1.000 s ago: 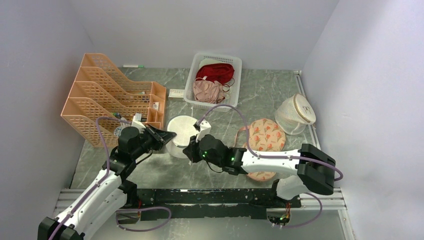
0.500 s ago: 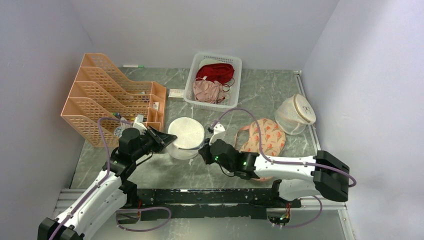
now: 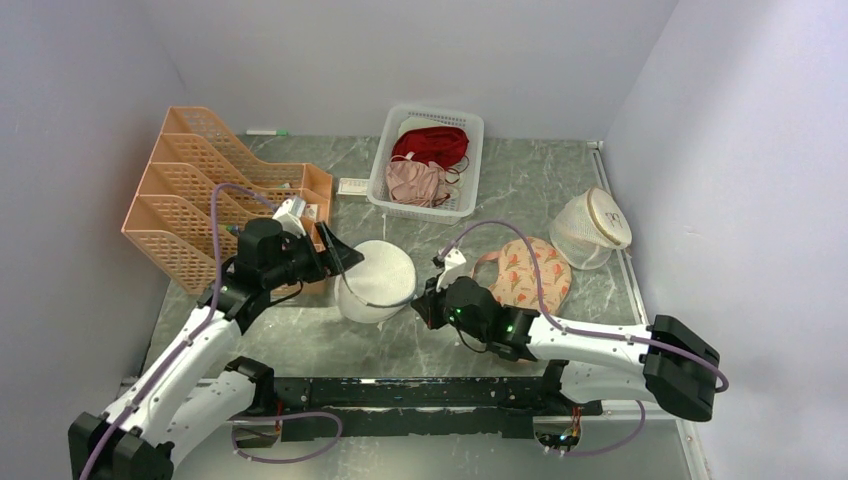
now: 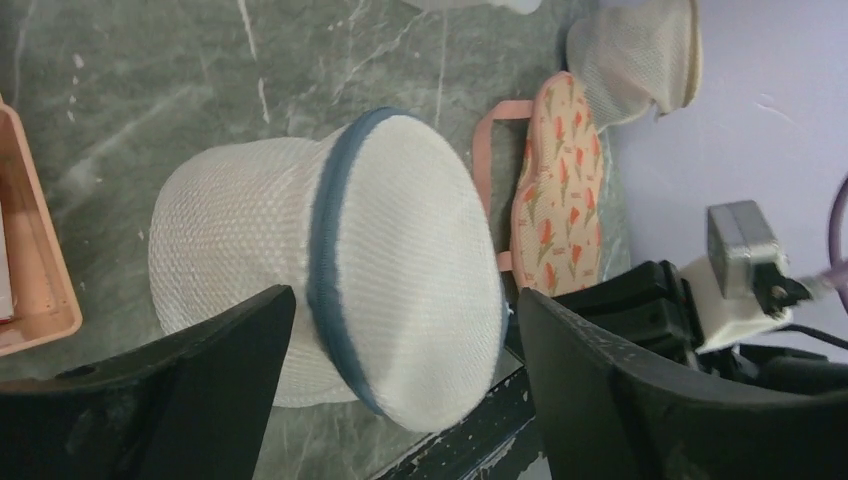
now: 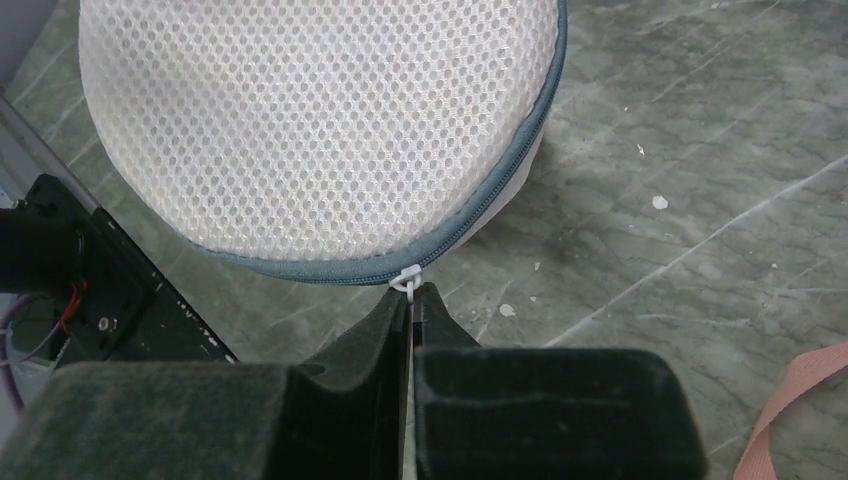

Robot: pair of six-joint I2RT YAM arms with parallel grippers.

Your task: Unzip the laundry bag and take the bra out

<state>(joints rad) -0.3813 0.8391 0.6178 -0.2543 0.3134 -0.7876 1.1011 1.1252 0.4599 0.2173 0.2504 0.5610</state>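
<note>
The laundry bag (image 3: 380,278), a white mesh drum with a blue-grey zipper rim, lies tilted on the marble table between the two arms. My left gripper (image 3: 338,260) stands open at the bag's left side. In the left wrist view the bag's (image 4: 400,260) rimmed end sits between the wide-apart fingers (image 4: 200,380) without being pinched. My right gripper (image 3: 424,300) is at the bag's right edge, shut on the small white zipper pull (image 5: 404,281) at the rim of the bag (image 5: 320,130). The bra is hidden.
An orange file rack (image 3: 215,195) stands at the left. At the back a white basket (image 3: 470,165) holds dark red and pink garments. A floral peach pouch (image 3: 535,270) and a translucent mesh bag (image 3: 590,228) lie to the right, near the wall.
My left gripper has let go of the bag's rim, opened wide and lifted back. My right gripper, shut on the zipper pull, has drawn to the right; the bag shifted and tilted that way.
</note>
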